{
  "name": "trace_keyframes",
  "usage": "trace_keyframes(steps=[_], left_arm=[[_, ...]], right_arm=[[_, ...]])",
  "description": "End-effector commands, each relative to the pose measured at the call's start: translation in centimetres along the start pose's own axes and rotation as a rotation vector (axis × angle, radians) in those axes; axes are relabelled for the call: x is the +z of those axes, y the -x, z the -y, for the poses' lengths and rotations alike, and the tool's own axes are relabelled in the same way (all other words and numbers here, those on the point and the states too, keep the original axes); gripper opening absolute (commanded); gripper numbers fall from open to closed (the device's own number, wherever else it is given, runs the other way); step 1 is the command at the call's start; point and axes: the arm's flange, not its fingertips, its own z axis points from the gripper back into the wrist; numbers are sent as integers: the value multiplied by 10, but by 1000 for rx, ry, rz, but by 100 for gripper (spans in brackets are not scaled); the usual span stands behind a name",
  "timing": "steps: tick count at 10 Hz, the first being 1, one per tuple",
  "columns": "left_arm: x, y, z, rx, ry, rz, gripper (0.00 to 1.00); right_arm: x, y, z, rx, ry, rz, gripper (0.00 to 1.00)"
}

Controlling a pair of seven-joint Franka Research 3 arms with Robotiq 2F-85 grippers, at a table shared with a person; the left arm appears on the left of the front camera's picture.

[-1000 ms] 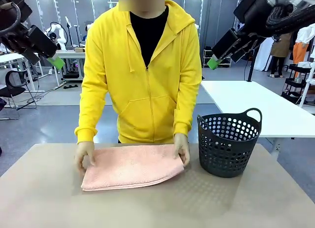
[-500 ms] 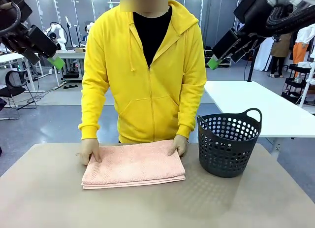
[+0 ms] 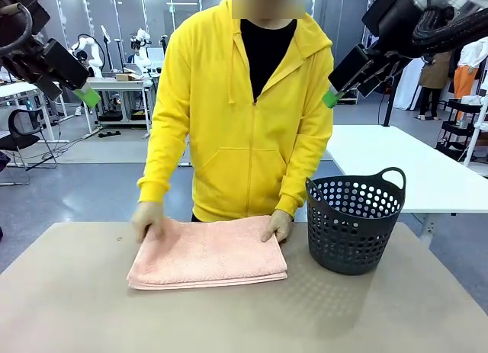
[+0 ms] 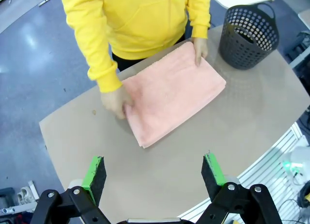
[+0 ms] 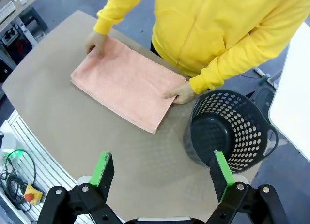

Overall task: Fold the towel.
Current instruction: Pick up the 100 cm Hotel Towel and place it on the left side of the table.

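While the person in the yellow hooded jacket [image 3: 244, 117] leans over the far edge of the table [image 3: 229, 315], the towel [image 3: 206, 254] lies folded flat into a rectangle of several layers on the tabletop, its stacked edges facing the robot's side; it sits just beside the black perforated basket [image 3: 354, 219], not touching it; one of the person's hands [image 3: 149, 219] presses on the far corner at picture left in the front view, the other hand [image 3: 278, 226] rests on the far corner nearest the basket. Both arms hang high above the table, well apart from the cloth; the left gripper [image 4: 152, 171] has its green-padded fingers spread wide with nothing between them; the right gripper [image 5: 164, 173] likewise stands wide apart and empty, looking down on towel and basket. No brand, label or writing can be read on the towel, basket or jacket.
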Motion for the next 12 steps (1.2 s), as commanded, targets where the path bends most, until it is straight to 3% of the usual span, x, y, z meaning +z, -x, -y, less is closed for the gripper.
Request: trace_keyframes(steps=[1, 12], left_arm=[[3, -3, 0, 8, 0, -10, 100], [3, -3, 0, 8, 0, -10, 100]], right_arm=[[1, -2, 1, -2, -2, -9, 100], [1, -2, 1, -2, -2, -9, 100]])
